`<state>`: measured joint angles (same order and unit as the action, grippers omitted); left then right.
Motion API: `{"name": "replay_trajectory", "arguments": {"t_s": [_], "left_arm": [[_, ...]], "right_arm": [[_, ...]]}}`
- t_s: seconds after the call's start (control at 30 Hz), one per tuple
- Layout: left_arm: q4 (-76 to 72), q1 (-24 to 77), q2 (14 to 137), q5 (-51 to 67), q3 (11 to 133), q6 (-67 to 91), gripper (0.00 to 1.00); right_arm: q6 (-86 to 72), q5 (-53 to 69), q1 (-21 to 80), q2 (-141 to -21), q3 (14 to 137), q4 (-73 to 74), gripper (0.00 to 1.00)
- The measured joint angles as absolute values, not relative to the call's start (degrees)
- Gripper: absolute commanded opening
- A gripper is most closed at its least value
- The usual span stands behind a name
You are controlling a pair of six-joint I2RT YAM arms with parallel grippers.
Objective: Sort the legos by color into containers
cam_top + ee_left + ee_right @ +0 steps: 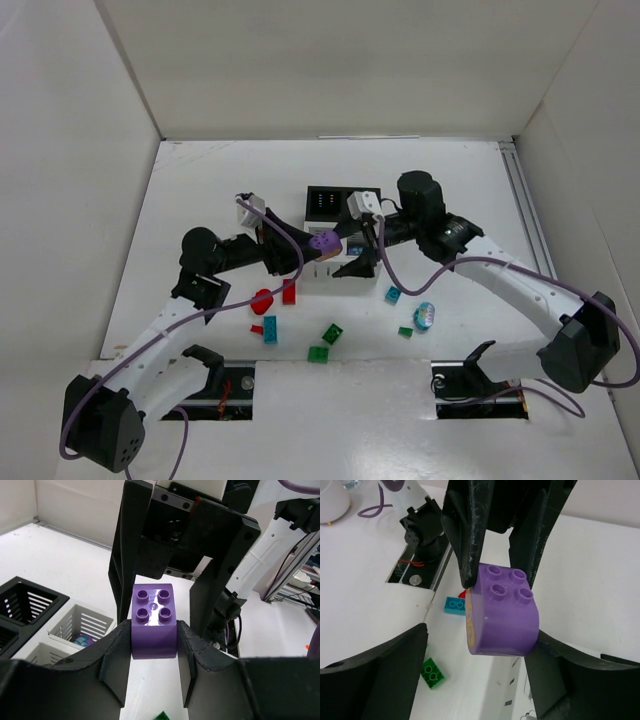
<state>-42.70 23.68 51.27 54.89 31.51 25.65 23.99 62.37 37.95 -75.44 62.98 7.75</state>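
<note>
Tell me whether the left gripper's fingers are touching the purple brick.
Touching. The left wrist view shows the purple brick clamped between both fingers of the left gripper, with no gap on either side.

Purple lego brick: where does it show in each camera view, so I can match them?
Top external: purple brick mid-frame, at the left hand's tip.
Left wrist: brick at centre, studs up, clamped in the left hand.
Right wrist: brick at centre, between the open right hand's spread fingers.
Shared landmark: the left hand's black fingers gripping it.
</note>
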Motion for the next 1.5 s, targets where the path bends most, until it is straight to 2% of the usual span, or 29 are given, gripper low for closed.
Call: {"name": "replay_trajectory", "arguments": {"t_s": [0.13, 0.3, 0.43, 0.7, 0.87, 1.1, 1.3, 1.5], "left_arm": [[-42.61, 23.81, 49.63, 54.87, 31.51, 23.97, 0.0], [-42.35, 23.88, 48.6, 54.22, 31.51, 22.76, 0.0], [-42.17, 23.92, 48.07, 53.71, 31.51, 22.37, 0.0], [-42.65, 23.92, 45.87, 53.36, 31.18, 22.31, 0.0], [-43.11, 23.92, 44.86, 52.4, 30.85, 22.35, 0.0], [-36.07, 24.88, 44.51, 45.1, 32.8, 25.8, 0.0], [-30.3, 23.46, 46.54, 31.46, 39.72, 27.05, 0.0], [-26.41, 23.0, 48.23, 26.7, 42.46, 27.42, 0.0]], "right_arm": [[20.51, 61.84, 37.98, -75.2, 63.07, 5.08, 0.62], [15.46, 59.18, 37.98, -74.3, 62.7, 1.32, 0.59], [9.61, 57.39, 37.98, -72.14, 59.18, -7.16, 0.56], [-1.63, 56.6, 37.98, -71.5, 53.36, -22.92, 0.29], [-4.43, 56.77, 38.28, -72.1, 51.64, -29.41, 0.0], [-4.54, 54.43, 38.04, -72.99, 47.31, -32.67, 0.0], [-3.97, 55.11, 34.72, -72.77, 38.61, -29.52, 0.0], [6.5, 49.23, 32.25, -66.81, 42.59, -10.48, 0.01]]}}
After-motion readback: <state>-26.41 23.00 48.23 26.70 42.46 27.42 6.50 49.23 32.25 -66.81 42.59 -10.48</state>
